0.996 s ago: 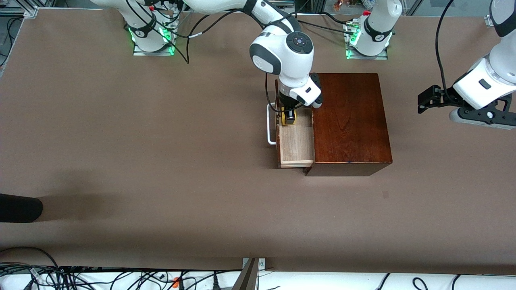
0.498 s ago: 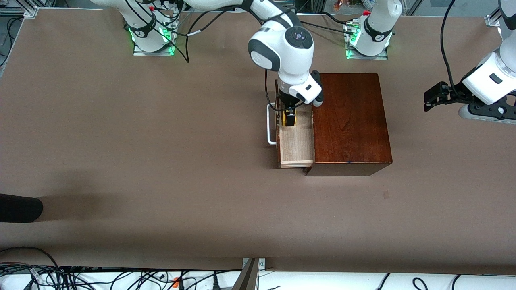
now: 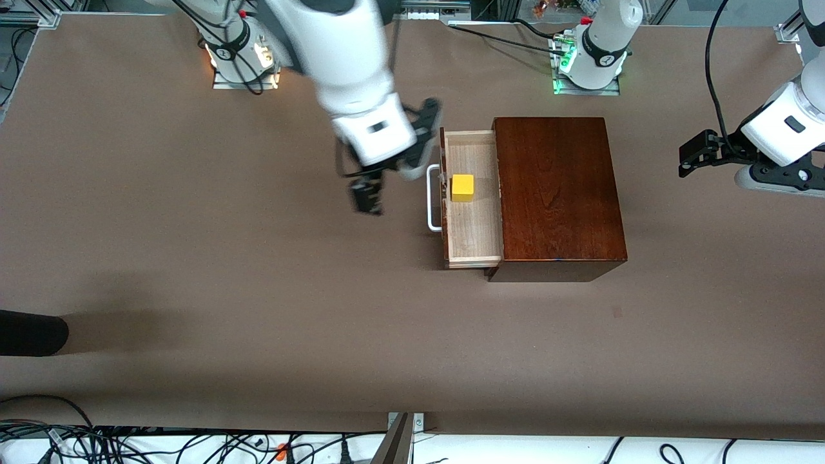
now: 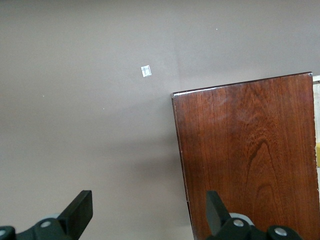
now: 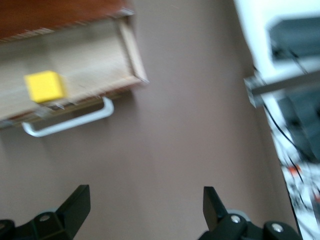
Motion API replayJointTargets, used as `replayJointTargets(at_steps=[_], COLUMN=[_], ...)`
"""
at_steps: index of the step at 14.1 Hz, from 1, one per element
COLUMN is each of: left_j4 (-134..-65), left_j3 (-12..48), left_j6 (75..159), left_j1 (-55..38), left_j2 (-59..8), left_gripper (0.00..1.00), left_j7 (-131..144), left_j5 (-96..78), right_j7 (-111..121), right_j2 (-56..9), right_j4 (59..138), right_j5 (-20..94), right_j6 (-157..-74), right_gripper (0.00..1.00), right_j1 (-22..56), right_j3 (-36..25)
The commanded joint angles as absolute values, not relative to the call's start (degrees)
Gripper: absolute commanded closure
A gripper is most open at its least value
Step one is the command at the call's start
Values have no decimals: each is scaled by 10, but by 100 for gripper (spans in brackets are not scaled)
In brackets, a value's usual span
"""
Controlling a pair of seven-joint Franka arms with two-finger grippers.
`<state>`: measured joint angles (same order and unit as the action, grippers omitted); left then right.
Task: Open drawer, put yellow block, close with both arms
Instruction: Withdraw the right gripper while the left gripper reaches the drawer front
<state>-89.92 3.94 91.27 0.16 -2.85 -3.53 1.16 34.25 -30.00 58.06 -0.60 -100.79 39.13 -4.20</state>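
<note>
Tabletop [image 3: 193,258]: yellow block [image 3: 462,187] in drawer [image 3: 474,245], right gripper [image 3: 366,196] beside.

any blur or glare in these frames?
Front view: right arm motion-blurred, right gripper smeared over the table; drawer and yellow block sharp. Right wrist view: scene smeared, gripper fingers sharp. Left wrist view: sharp, soft sheen on the wooden box.

- The right gripper [image 3: 366,195] is motion-blurred in the front view.
- The drawer [image 5: 75,65] smears in the right wrist view.
- The wooden box [image 4: 250,155] is cut off at the left wrist view's edge.
</note>
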Motion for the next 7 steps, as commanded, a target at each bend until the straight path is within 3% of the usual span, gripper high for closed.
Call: replayJointTargets(at_steps=[1, 4, 7], left_j4=[-888, -886, -886], left_j3=[42, 45, 71], left_j6=[904, 901, 890], left_j1=[7, -3, -32], left_j2=[-28, -31, -43], left_gripper=[0, 0, 0], left_j7=[-35, -38, -76], left_j5=[-5, -5, -16], right_j7=[326, 326, 271], right_j2=[-278, -242, -136], right_j4=[600, 611, 716], right_j5=[58, 135, 121], right_j6=[-975, -892, -862], right_gripper=[0, 0, 0], right_j1=[316, 207, 172], right_j3=[-63, -69, -72])
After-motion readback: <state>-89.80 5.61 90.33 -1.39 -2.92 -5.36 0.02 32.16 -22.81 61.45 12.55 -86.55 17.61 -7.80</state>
